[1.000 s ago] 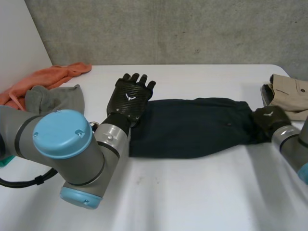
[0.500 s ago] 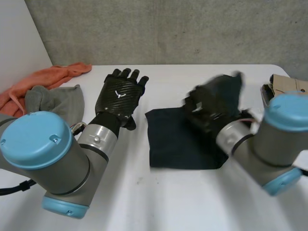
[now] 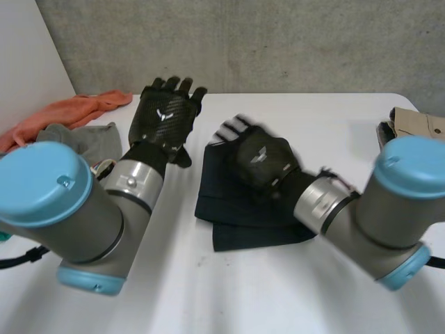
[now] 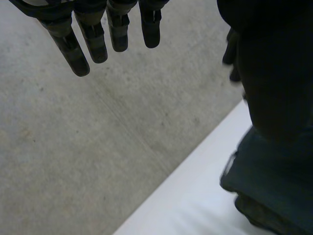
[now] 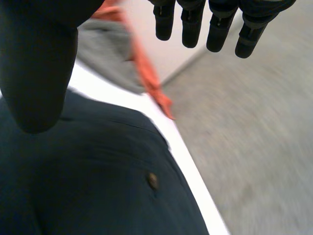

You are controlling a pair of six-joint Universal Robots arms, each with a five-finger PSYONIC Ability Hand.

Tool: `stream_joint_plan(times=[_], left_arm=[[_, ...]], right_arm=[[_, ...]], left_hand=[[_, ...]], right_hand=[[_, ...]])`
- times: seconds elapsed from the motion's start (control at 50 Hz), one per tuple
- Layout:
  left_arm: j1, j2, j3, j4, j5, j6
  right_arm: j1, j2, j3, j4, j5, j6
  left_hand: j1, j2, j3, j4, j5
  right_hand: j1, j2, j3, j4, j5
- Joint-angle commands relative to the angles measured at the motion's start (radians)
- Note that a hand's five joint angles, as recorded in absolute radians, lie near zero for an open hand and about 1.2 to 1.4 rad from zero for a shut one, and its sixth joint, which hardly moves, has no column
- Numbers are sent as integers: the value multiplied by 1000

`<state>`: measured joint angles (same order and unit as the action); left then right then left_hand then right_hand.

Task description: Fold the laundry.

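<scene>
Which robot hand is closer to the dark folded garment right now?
Right. The right robot hand is directly over the dark garment, fingers straight. The left robot hand is open beside the garment's edge, on the side toward the grey cloth.

No legible text — only a white emblem on left robot hand and right robot hand

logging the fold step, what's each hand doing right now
Left hand: open, holding nothing, beside the dark navy garment.
Right hand: open, holding nothing, over the garment.
</scene>
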<state>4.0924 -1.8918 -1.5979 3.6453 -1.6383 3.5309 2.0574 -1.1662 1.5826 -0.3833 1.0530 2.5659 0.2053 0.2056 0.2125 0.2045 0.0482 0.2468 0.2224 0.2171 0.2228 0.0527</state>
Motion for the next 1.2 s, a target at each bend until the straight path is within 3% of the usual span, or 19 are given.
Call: stream_joint_plan(times=[0.02, 0.1, 0.18, 0.26, 0.42, 0.52, 0.72, 1.0, 1.08, 1.2], left_arm=[[-30, -108, 185, -17, 12, -67], [-73, -232, 341, -112, 47, -75], [-86, -364, 516, -273, 103, -86], [-86, -469, 651, -419, 107, -110], [-78, -527, 705, -586, 58, -135], [-78, -529, 688, -675, -30, -127], [-80, -572, 688, -725, -43, -98], [-83, -586, 705, -731, -51, -52], [-87, -531, 705, -728, -45, -56], [-86, -366, 667, -663, -37, -79]], right_arm=[[-160, -105, -47, 87, 149, 454], [-233, -116, -116, 213, 173, 530], [-238, -51, -208, 317, 127, 530], [-230, 75, -325, 415, 65, 531], [-188, 269, -463, 526, 53, 495], [-161, 322, -475, 531, 67, 421], [-122, 407, -487, 538, 231, 208], [-120, 402, -460, 495, 242, 168], [-118, 352, -444, 472, 251, 166], [-120, 111, -313, 339, 268, 184]], left_hand=[[14, 14, 7, 15, -3], [14, 14, 7, 15, -3], [14, 14, 7, 15, -3], [14, 14, 7, 15, -3], [35, 34, 27, 35, 17], [38, 37, 30, 38, 20], [38, 37, 30, 38, 20], [26, 26, 19, 27, 8], [14, 14, 7, 15, -3], [-7, -7, -14, -6, -24]], right_hand=[[-72, -48, -43, -48, -53], [-72, -48, -43, -48, -53], [-72, -48, -43, -48, -53], [-72, -48, -43, -48, -53], [-72, -48, -43, -48, -53], [-72, -48, -43, -48, -53], [-72, -48, -43, -48, -53], [-72, -48, -43, -48, -53], [-72, -48, -43, -48, -53], [-72, -48, -43, -48, -53]])
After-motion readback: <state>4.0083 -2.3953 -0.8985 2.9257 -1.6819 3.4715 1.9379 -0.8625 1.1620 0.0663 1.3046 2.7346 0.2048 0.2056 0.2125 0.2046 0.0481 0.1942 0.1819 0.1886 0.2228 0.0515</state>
